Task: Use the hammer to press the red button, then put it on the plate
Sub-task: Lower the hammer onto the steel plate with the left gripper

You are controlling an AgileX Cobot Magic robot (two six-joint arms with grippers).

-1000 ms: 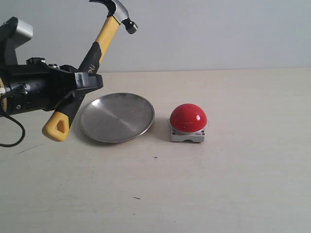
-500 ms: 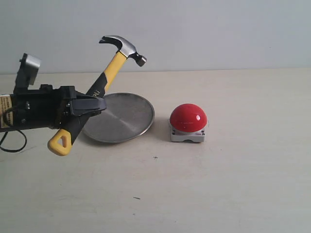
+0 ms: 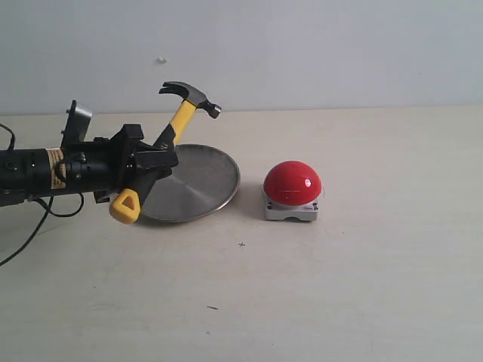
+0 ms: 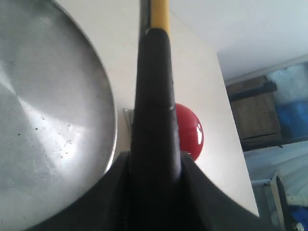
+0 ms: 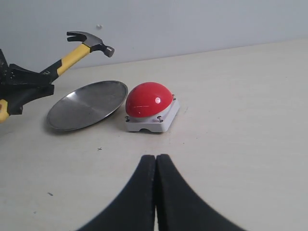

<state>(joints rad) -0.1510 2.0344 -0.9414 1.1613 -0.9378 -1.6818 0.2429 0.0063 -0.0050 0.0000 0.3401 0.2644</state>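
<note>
My left gripper [image 3: 155,162] is shut on the black grip of the hammer [image 3: 179,117], low over the left edge of the silver plate [image 3: 198,181]. The handle slants up to the right, the dark head [image 3: 190,97] hangs above the plate's far rim, and the yellow loop [image 3: 125,207] points down to the left. In the left wrist view the hammer [image 4: 155,110] runs between the plate [image 4: 48,120] and the red button [image 4: 190,131]. The red button [image 3: 292,183] sits on its grey-white base right of the plate, untouched. My right gripper [image 5: 156,159] is shut on nothing, off the exterior view.
The beige tabletop [image 3: 339,286] stretches in front of and right of the button. A plain light wall [image 3: 302,45] stands behind the table. A black cable [image 3: 30,226] trails from the left arm at the left edge.
The left arm has come down and swung the hammer lower. Its head dropped from the top of the view to just above the plate's far rim.
</note>
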